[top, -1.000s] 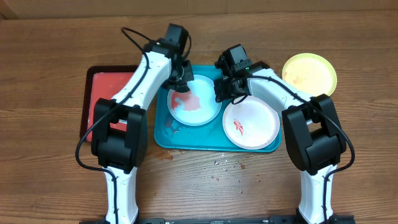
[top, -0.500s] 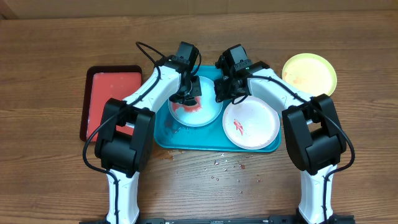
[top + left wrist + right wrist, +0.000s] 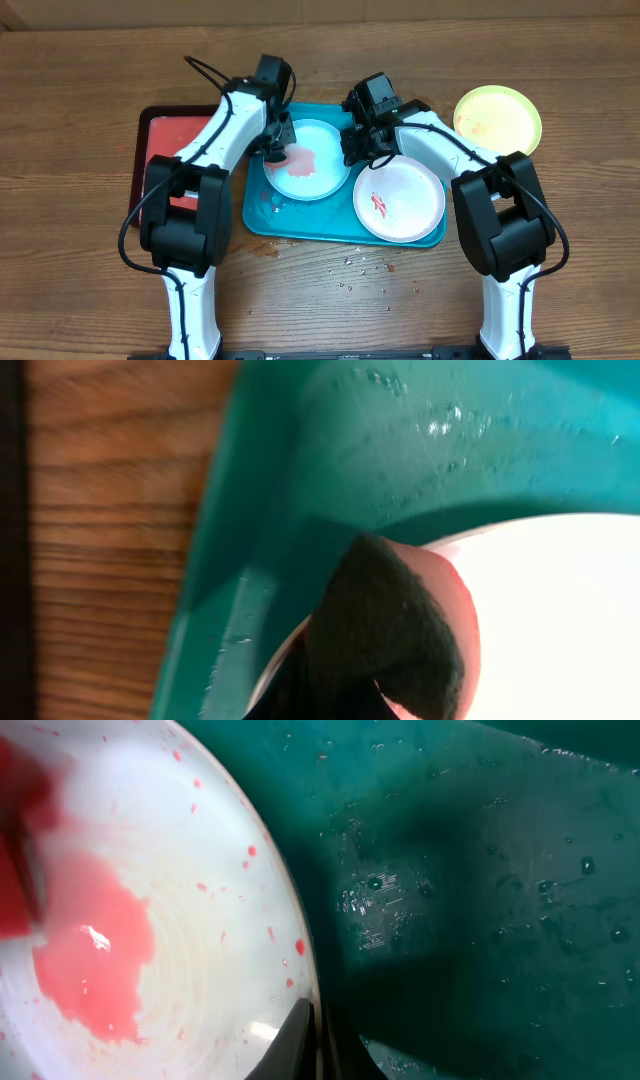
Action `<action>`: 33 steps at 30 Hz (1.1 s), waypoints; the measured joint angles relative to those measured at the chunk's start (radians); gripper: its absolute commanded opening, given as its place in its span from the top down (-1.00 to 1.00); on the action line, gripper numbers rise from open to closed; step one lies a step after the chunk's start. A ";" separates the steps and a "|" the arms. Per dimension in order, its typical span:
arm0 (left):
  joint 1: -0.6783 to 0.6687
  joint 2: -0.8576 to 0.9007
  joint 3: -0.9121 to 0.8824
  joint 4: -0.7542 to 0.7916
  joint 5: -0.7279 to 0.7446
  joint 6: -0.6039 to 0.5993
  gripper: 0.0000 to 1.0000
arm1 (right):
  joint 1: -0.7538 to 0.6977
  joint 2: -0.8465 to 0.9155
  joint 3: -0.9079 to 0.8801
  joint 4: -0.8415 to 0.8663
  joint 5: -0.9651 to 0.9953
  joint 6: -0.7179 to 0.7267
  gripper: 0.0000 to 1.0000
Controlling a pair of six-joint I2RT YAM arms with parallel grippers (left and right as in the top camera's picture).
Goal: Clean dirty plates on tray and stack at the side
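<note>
The table (image 3: 90,300) is matt brown wood with a plain grain. The turquoise tray (image 3: 300,480) is smooth, glossy plastic beaded with water drops. In the lower middle of the left wrist view, the scouring pad (image 3: 390,630) looks dark, coarse and fibrous over a pink layer. The light blue plate (image 3: 180,950) is glossy wet plastic, its red smear shiny.

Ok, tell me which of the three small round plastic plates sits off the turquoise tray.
The yellow-green plate, alone on the wooden table right of the turquoise tray. The light blue plate and the white plate both lie inside it.
</note>
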 measured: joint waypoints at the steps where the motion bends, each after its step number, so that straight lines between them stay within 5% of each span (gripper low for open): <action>1: 0.004 0.000 0.017 -0.010 -0.003 0.000 0.91 | 0.000 0.000 0.000 0.000 0.003 0.001 0.93; 16: 0.163 -0.076 0.180 -0.136 0.072 0.015 0.92 | 0.019 -0.017 0.070 -0.066 0.139 -0.020 0.93; 25: 0.369 -0.086 0.182 -0.247 0.058 0.018 0.92 | 0.215 -0.167 0.080 -0.045 0.657 -0.101 0.93; 33: 0.435 -0.086 0.181 -0.282 0.033 0.018 0.92 | 0.393 -0.182 0.085 0.089 1.128 -0.362 0.93</action>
